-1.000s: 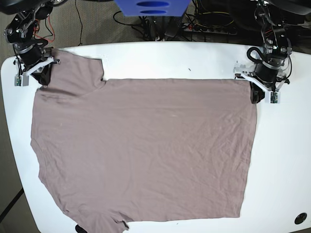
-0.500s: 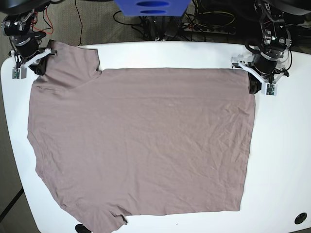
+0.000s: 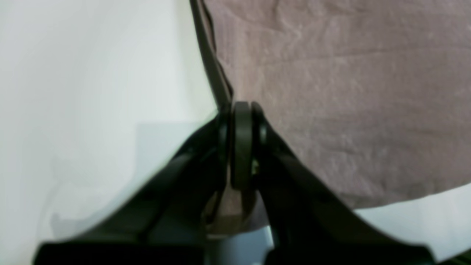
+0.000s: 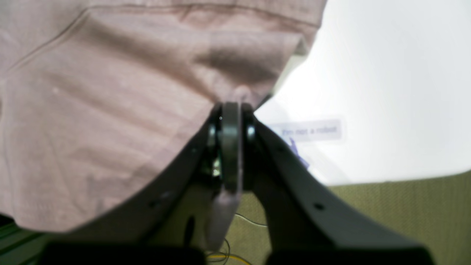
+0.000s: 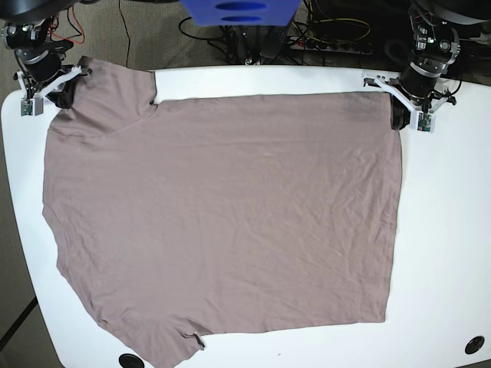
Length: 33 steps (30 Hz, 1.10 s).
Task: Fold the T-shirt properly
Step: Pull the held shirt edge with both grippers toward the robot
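The mauve-brown T-shirt [image 5: 222,215] lies spread flat over the white table [image 5: 445,230], its sleeves toward the base view's left. At the far right corner of the cloth, my left gripper [image 5: 399,116] is shut on the hem corner. The left wrist view shows its jaws [image 3: 241,106] pinched together on the edge of the T-shirt [image 3: 349,92]. My right gripper [image 5: 67,93] is shut on the far sleeve at the table's far left corner. In the right wrist view its tips [image 4: 230,108] clamp a fold of the T-shirt [image 4: 128,92], which hangs slightly lifted.
A blue object [image 5: 239,11] and black cables [image 5: 337,34] sit beyond the table's far edge. A dark round hole [image 5: 475,344] marks the near right table corner. A small printed label [image 4: 309,130] is stuck on the table near my right gripper. The near sleeve reaches the front edge.
Both grippers have moved toward the table's far edge, dragging the T-shirt with them. Its far edge now lies close to the table's rim and the cloth is pulled flatter.
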{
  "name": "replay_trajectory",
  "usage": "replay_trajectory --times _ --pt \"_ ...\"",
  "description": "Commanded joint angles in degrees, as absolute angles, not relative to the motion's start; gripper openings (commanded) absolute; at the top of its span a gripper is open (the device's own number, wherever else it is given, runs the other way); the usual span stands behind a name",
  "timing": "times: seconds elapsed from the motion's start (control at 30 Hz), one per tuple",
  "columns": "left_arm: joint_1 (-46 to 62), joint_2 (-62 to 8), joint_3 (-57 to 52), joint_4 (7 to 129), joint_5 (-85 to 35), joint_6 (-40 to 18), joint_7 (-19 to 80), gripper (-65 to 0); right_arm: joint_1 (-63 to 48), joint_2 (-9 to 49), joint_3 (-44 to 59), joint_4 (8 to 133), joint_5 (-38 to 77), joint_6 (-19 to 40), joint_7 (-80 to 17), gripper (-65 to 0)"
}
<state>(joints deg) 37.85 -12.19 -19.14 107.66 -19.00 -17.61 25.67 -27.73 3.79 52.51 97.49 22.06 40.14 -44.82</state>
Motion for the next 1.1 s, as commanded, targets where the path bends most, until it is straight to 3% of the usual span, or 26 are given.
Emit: replay_trajectory --times 0.0,0.43,1.07 --pt "38.82 -12.10 -20.40 110.15 -18.93 -17.49 24.09 -65.0 -27.78 4.45 52.78 97.79 21.70 40.00 -44.76 -65.0" --pt "39.50 -8.60 -26.02 115.49 -18.82 -17.39 24.35 -65.0 -24.54 4.53 52.69 99.72 20.74 40.00 -46.23 -64.9" --pt "40.13 -10.54 -24.54 117.48 -18.90 -17.63 24.93 -65.0 -23.51 3.29 52.59 107.96 20.59 40.00 -47.79 -64.9"
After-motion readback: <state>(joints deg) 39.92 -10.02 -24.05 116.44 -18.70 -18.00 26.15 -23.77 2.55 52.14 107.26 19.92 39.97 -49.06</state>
